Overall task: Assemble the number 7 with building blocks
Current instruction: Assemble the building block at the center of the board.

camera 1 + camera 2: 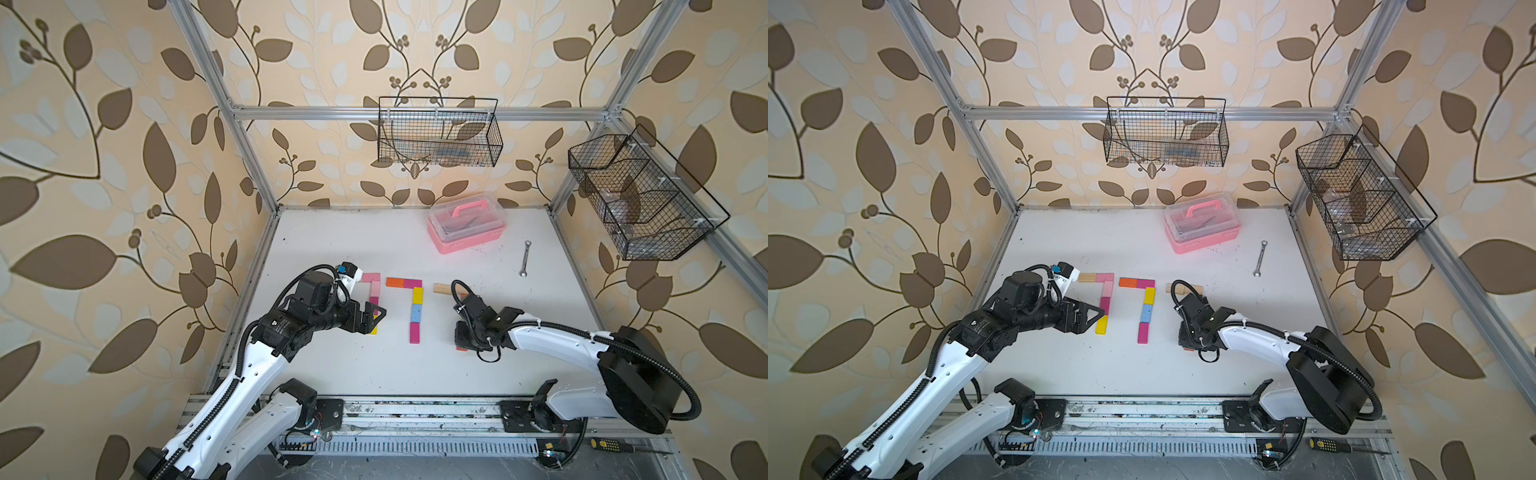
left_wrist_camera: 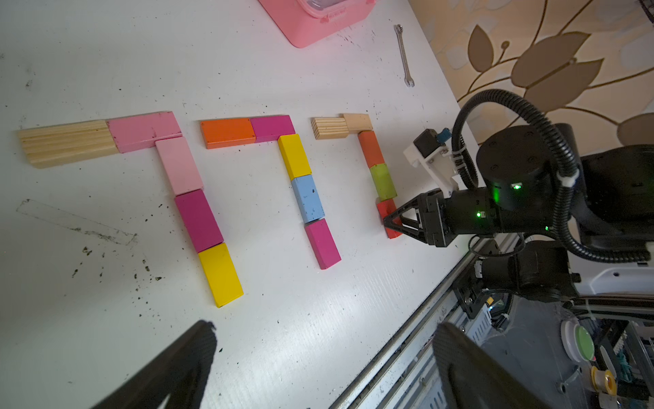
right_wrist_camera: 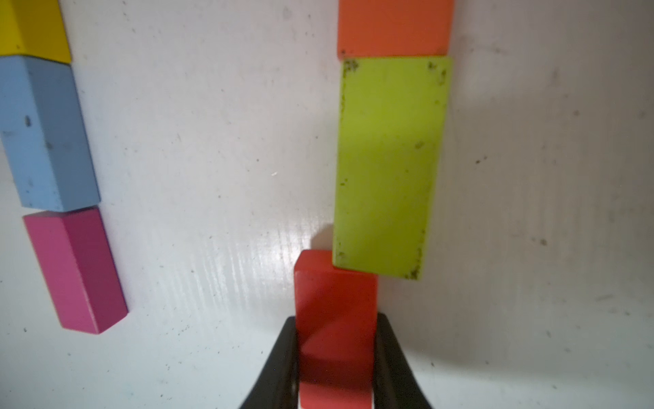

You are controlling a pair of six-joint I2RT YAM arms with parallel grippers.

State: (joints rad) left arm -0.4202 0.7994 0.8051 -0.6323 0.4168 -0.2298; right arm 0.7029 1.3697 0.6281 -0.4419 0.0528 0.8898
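Three rows of building blocks lie on the white table. The left number 7 has a wood and pink bar over a pink, magenta and yellow stem. In the middle one an orange and magenta bar tops a yellow, blue and magenta stem. The right one has two wood blocks, then orange and green. My right gripper is shut on a red block whose far corner meets the green block's near end, offset toward the middle 7. My left gripper hangs open and empty by the yellow block.
A pink clear-lidded box stands at the back, with a wrench to its right. Wire baskets hang on the back wall and the right wall. A metal rail runs along the table's front edge.
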